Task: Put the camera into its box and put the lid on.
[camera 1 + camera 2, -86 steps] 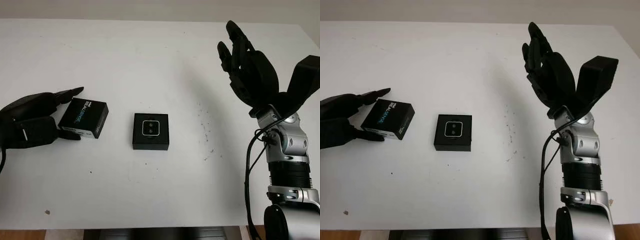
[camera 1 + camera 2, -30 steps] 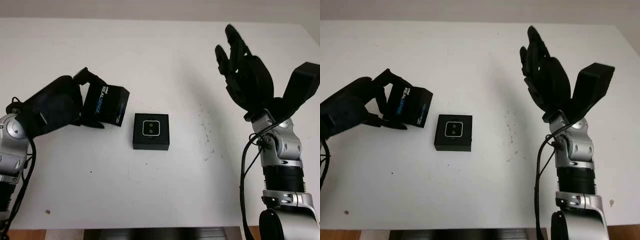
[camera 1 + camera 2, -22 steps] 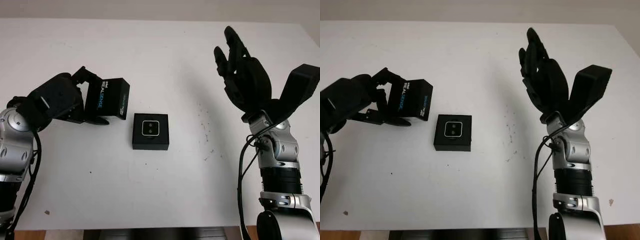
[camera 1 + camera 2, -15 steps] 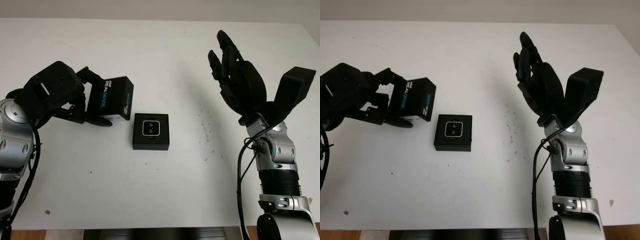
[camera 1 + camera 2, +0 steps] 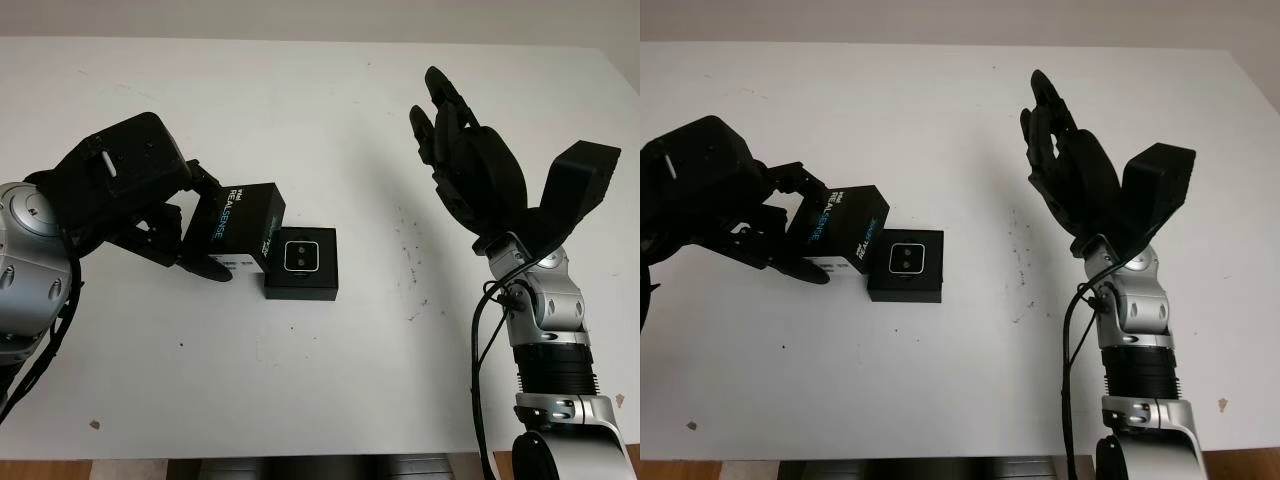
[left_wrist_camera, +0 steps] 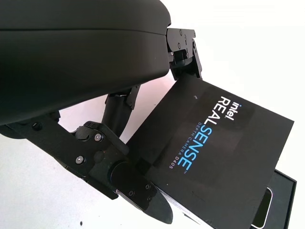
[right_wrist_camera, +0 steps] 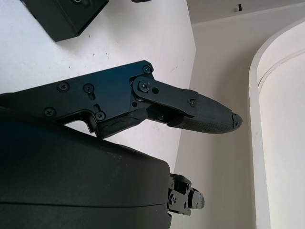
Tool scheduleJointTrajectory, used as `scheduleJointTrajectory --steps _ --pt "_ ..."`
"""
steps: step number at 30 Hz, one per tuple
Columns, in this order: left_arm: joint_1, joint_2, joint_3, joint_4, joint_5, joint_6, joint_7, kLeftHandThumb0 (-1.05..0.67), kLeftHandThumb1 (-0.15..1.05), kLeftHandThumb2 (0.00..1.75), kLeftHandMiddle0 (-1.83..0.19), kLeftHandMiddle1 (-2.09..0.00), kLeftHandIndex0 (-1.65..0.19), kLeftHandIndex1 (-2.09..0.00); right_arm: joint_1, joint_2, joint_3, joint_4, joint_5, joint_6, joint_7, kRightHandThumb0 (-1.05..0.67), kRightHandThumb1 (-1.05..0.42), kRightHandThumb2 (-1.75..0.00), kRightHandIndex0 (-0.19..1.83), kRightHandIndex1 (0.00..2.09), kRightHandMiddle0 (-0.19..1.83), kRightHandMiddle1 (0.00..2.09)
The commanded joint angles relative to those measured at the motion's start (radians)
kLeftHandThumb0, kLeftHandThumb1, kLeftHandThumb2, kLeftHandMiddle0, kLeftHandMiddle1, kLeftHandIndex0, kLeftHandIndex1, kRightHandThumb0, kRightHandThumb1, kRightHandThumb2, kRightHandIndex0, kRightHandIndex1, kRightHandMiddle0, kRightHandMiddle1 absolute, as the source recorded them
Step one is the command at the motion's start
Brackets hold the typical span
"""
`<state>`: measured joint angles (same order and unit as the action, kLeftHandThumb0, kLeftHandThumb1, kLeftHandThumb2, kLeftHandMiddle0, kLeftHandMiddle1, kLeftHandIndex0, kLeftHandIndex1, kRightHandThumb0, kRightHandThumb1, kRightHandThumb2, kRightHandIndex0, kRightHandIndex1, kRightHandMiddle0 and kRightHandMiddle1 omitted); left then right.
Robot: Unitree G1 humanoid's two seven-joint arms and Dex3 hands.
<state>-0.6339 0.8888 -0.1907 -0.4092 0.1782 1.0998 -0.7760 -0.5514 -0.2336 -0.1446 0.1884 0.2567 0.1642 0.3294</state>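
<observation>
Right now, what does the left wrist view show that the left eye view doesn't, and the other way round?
Left wrist view alone: the lid's full print, "intel REALSENSE Depth Camera D405", close up. Left eye view alone: the right robot hand, open and raised over the table's right side, and the whole open box with the camera seated in it. Both share the left robot hand gripping the lid, tilted, right beside the box.

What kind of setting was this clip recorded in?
Probably a robotics lab test bench: a bare white table, a humanoid's left hand holding a RealSense camera-box lid beside the open box, right hand raised open.
</observation>
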Motion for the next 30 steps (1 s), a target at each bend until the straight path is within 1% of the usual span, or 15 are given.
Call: scheduleJointTrajectory --steps 1,4,8,12,15,16,18,19,21,22,25,28,29,30 --pt "-0.024 0.006 -0.012 -0.024 -0.012 0.034 0.007 -0.38 1.05 0.08 -0.30 -2.09 -0.37 -2.09 0.012 0.006 -0.001 -0.010 -0.003 -0.020 -0.007 -0.70 -1.05 -0.68 -0.12 0.05 -0.12 0.12" --pt "-0.023 -0.017 0.004 -0.027 -0.040 0.066 0.031 -0.36 1.05 0.08 -0.30 -2.09 -0.40 -2.09 0.014 0.015 0.000 -0.016 -0.005 -0.030 -0.017 -0.70 -1.05 -0.68 -0.14 0.04 -0.14 0.10" --pt "-0.034 -0.017 -0.016 -0.025 -0.065 0.080 0.049 -0.37 1.05 0.11 -0.35 -2.09 -0.40 -2.09 0.014 0.020 0.001 -0.023 -0.008 -0.038 -0.023 -0.70 -1.05 -0.68 -0.15 0.04 -0.15 0.09" --pt "-0.064 -0.037 -0.041 -0.019 -0.083 0.129 0.078 -0.36 1.05 0.12 -0.42 -2.09 -0.41 -2.09 0.016 0.025 0.002 -0.044 0.001 -0.024 -0.028 -0.71 -1.05 -0.68 -0.16 0.04 -0.16 0.08" --pt "-0.100 -0.057 -0.073 -0.019 -0.087 0.201 0.114 -0.35 1.05 0.10 -0.42 -2.09 -0.40 -2.09 0.023 0.037 0.003 -0.062 0.007 -0.016 -0.039 -0.72 -1.05 -0.68 -0.15 0.04 -0.15 0.09" --pt "-0.111 -0.063 -0.082 -0.019 -0.090 0.222 0.124 -0.34 1.05 0.10 -0.46 -2.09 -0.42 -2.09 0.026 0.040 0.004 -0.066 0.008 -0.016 -0.040 -0.72 -1.05 -0.67 -0.15 0.04 -0.15 0.09" --pt "-0.122 -0.077 -0.090 -0.018 -0.098 0.239 0.143 -0.33 1.05 0.11 -0.45 -2.09 -0.38 -2.09 0.030 0.045 0.007 -0.070 0.005 -0.024 -0.041 -0.72 -1.05 -0.67 -0.15 0.04 -0.15 0.08" --pt "-0.126 -0.083 -0.095 -0.017 -0.102 0.244 0.153 -0.33 1.05 0.11 -0.40 -2.09 -0.34 -2.09 0.031 0.046 0.007 -0.069 0.005 -0.031 -0.038 -0.72 -1.05 -0.67 -0.15 0.04 -0.15 0.08" --pt "-0.132 -0.096 -0.103 -0.014 -0.109 0.252 0.173 -0.33 1.05 0.11 -0.23 -2.09 -0.30 -2.08 0.032 0.049 0.007 -0.066 0.007 -0.039 -0.035 -0.72 -1.05 -0.66 -0.16 0.04 -0.16 0.08" --pt "-0.131 -0.102 -0.103 -0.012 -0.114 0.246 0.181 -0.33 1.05 0.12 -0.21 -2.09 -0.29 -2.08 0.032 0.050 0.008 -0.064 0.005 -0.045 -0.033 -0.72 -1.05 -0.66 -0.16 0.04 -0.16 0.08" --pt "-0.119 -0.117 -0.103 -0.002 -0.127 0.208 0.200 -0.33 1.05 0.13 -0.30 -2.09 -0.27 -2.04 0.034 0.047 0.014 -0.063 0.000 -0.054 -0.029 -0.73 -1.05 -0.66 -0.16 0.04 -0.16 0.08" --pt "-0.109 -0.124 -0.110 0.006 -0.136 0.181 0.209 -0.34 1.05 0.13 -0.23 -2.09 -0.26 -1.99 0.037 0.054 0.013 -0.067 0.005 -0.054 -0.034 -0.73 -1.05 -0.65 -0.16 0.04 -0.16 0.08" --pt "-0.107 -0.127 -0.113 0.008 -0.138 0.174 0.212 -0.35 1.05 0.13 -0.15 -2.06 -0.26 -1.98 0.039 0.055 0.014 -0.069 0.004 -0.055 -0.037 -0.73 -1.05 -0.65 -0.16 0.05 -0.15 0.08" --pt "-0.107 -0.129 -0.117 0.012 -0.141 0.166 0.214 -0.35 1.05 0.12 -0.13 -2.06 -0.26 -1.98 0.039 0.056 0.014 -0.071 0.004 -0.055 -0.038 -0.73 -1.05 -0.65 -0.15 0.05 -0.15 0.08"
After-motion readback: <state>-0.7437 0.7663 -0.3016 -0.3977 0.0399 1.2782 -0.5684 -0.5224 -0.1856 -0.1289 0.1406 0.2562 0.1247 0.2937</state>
